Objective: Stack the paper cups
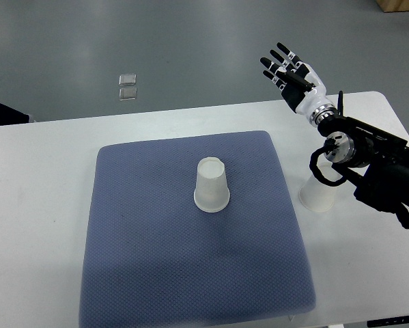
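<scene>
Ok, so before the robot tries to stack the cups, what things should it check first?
1. Right hand empty, fingers spread: ok.
2. Cup on the mat standing steady, upside down near the middle of the blue mat: ok.
3. Second cup on the white table beside the mat, partly hidden under the right arm: whether it can be grasped cleanly, cannot tell.
4. Hand near a cup: not ok, it is raised past the table's far edge.
5. Space above the mat cup free of obstacles: ok.
6. Left hand: not in view, cannot tell.
</scene>
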